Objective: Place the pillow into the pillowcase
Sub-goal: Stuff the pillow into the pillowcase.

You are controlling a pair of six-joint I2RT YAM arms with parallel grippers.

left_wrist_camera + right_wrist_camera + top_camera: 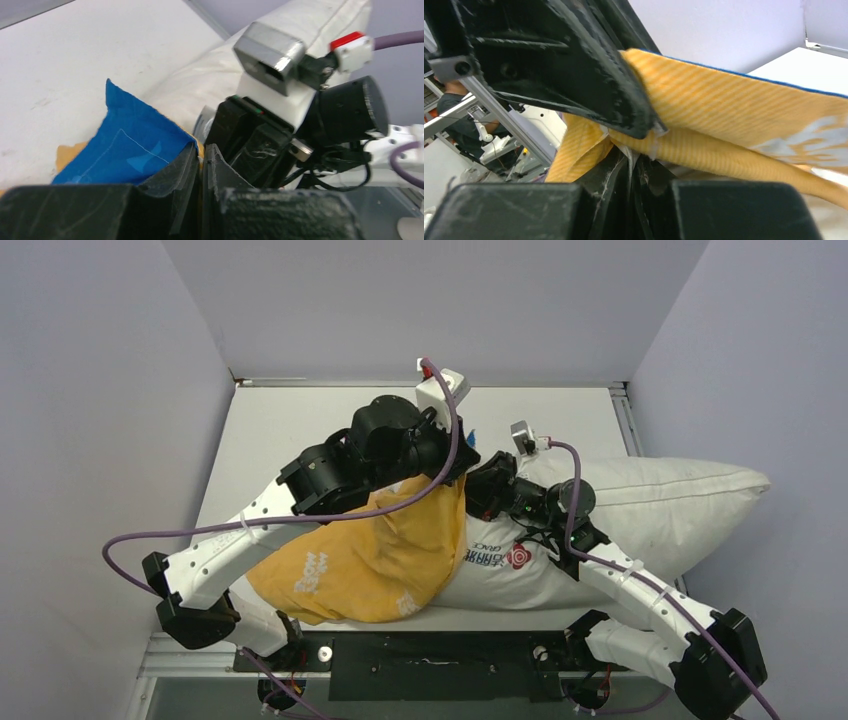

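The off-white pillow (660, 505) lies across the right half of the table, its left end under the orange-yellow pillowcase (370, 560). A blue corner of the pillowcase (125, 150) sticks up by the left gripper (462, 458). In the left wrist view that gripper (202, 152) is shut, with the blue and orange cloth edge pinched between its fingers; the pillow (200, 80) lies behind. The right gripper (478, 488) sits right beside it. In the right wrist view it (633, 156) is shut on a fold of the striped orange pillowcase (734, 105), under the left gripper's black finger (574, 65).
The white table (290, 430) is boxed in by pale walls at the left, back and right. The pillow's right end reaches the right wall. A purple cable (180, 530) loops off the left arm. A metal rail (440, 665) runs along the near edge between the arm bases.
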